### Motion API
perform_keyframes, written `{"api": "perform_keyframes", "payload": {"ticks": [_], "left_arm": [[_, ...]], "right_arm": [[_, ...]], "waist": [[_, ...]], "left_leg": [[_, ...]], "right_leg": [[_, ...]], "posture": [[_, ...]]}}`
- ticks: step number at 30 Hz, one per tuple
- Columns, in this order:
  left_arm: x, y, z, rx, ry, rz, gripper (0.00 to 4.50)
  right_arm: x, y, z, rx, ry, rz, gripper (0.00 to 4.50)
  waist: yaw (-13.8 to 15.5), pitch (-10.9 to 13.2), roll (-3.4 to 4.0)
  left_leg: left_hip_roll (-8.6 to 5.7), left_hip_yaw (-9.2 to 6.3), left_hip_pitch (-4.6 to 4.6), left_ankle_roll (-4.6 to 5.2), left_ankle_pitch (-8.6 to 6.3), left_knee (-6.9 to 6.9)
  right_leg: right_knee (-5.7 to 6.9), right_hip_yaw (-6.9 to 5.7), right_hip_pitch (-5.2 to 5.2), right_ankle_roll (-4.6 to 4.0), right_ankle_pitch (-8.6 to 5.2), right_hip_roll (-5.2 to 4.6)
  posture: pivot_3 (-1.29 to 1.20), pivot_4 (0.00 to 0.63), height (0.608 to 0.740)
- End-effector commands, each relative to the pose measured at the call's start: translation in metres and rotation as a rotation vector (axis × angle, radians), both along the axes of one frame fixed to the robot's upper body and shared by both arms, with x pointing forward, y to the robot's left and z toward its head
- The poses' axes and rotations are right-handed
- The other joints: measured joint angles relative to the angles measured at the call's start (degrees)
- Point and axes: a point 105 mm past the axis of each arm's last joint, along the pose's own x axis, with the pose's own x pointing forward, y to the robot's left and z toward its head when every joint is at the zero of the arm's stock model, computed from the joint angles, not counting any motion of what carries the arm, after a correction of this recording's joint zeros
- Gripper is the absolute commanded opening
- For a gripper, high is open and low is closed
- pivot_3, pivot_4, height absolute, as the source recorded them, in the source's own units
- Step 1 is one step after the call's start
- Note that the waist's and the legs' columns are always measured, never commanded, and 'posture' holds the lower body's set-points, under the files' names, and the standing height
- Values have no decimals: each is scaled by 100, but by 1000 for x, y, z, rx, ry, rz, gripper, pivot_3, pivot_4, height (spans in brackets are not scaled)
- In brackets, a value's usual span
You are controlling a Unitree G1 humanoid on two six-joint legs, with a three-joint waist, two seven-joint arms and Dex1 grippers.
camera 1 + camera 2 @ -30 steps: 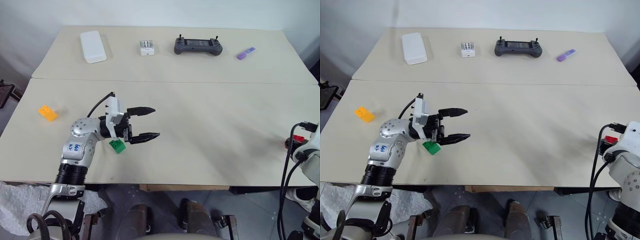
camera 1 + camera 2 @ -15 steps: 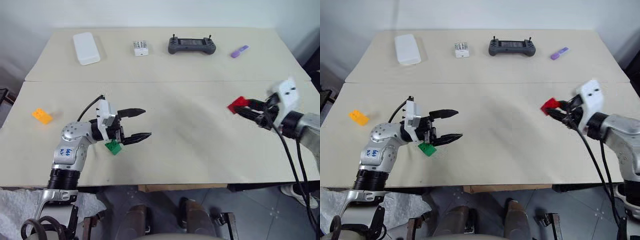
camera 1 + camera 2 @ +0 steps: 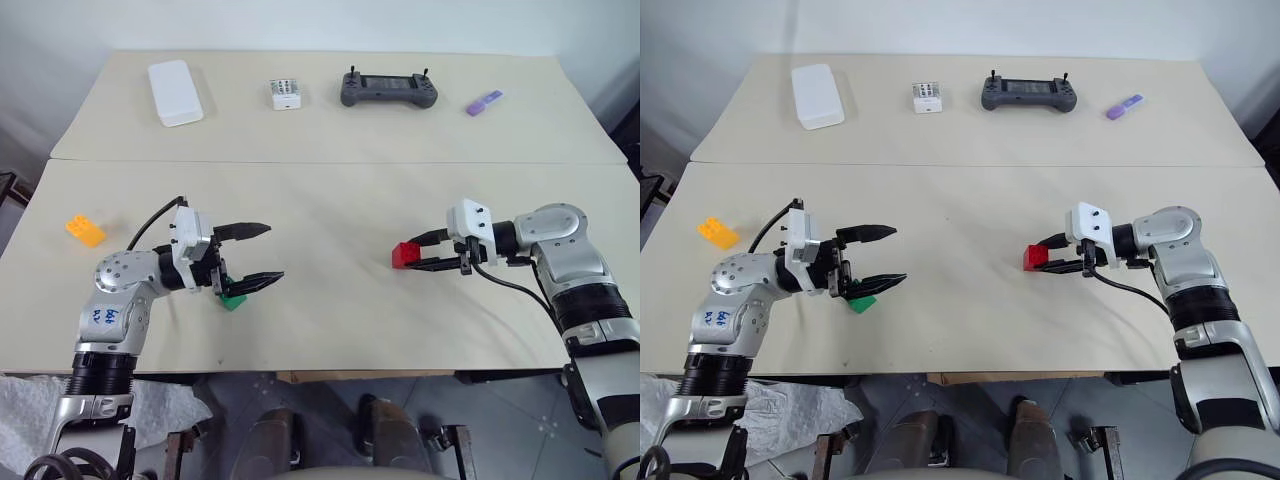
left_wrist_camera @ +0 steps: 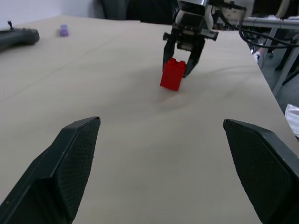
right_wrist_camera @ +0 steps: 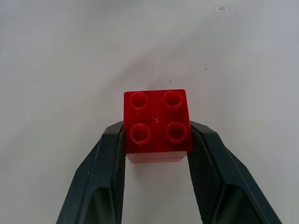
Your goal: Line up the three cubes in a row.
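My right gripper (image 3: 420,252) is shut on the red cube (image 3: 405,255), right of the table's middle and low over the top. The right wrist view shows the red cube (image 5: 157,123) studs up, clamped between both black fingers (image 5: 112,149). I cannot tell if it touches the table. My left gripper (image 3: 274,252) is open and level, pointing right, with nothing between its fingers (image 4: 74,163). The green cube (image 3: 232,298) lies on the table just under its lower finger. The yellow-orange cube (image 3: 85,230) rests near the left edge.
Along the far table stand a flat white box (image 3: 175,92), a small white box with dark dots (image 3: 286,94), a black controller (image 3: 389,89) and a purple item (image 3: 484,103). A seam (image 3: 330,162) joins the two tabletops.
My right arm swung in from the table's right edge toward the middle, carrying the red cube and turning its wrist. My left gripper drew back to the left, staying open.
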Motion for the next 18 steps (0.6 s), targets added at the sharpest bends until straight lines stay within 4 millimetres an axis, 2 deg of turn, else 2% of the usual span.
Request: {"api": "perform_keyframes", "payload": {"ticks": [1, 5, 9, 12, 14, 17, 18], "left_arm": [[-4, 3, 15, -10, -57, 7, 4500], [-7, 5, 16, -6, -60, 16, 4500], [-8, 8, 17, 0, -56, 27, 4500], [-6, 14, 21, -17, -70, 71, 4500], [-5, 29, 22, -42, -76, 148, 4500], [-6, 50, 20, -75, -72, 256, 4500], [-9, 63, 16, -88, -58, 319, 4500]], "right_arm": [[4, 1, 5, -50, -42, 61, 1479], [9, 12, 7, -45, -22, 94, 1479], [10, 15, 6, -41, -1, 110, 2772], [12, 13, 19, 8, -27, 92, 3843], [11, 8, 34, 53, -91, 92, 4436], [5, 4, 48, 128, -133, 88, 4477], [-2, 5, 53, 178, -144, 109, 4477]], "waist": [[-8, 0, 1], [-50, 0, 1], [-88, 1, 2], [-125, 2, 5], [-141, 3, 6], [-143, 5, 10], [-141, 6, 11]], "left_leg": [[1, -1, 1, -1, 0, 3], [3, -2, 7, -4, 0, 5], [3, -14, 5, -7, -1, 4], [0, -16, 3, -7, -1, 4], [1, -17, 3, -7, -1, 4], [4, -19, 5, -9, -2, 1], [4, -19, 5, -10, -3, 1]], "right_leg": [[0, -1, 2, 0, 0, 0], [4, 0, 6, -1, 0, 0], [7, -5, 6, -7, -3, 0], [7, -7, 6, -7, -4, -2], [7, -7, 6, -7, -4, -2], [7, -8, 5, -10, -5, -1], [7, -8, 4, -11, -6, 0]], "posture": [[0, 150, 740], [0, 150, 740], [0, 150, 740], [0, 150, 740], [0, 150, 740], [0, 150, 740], [0, 150, 740]]}}
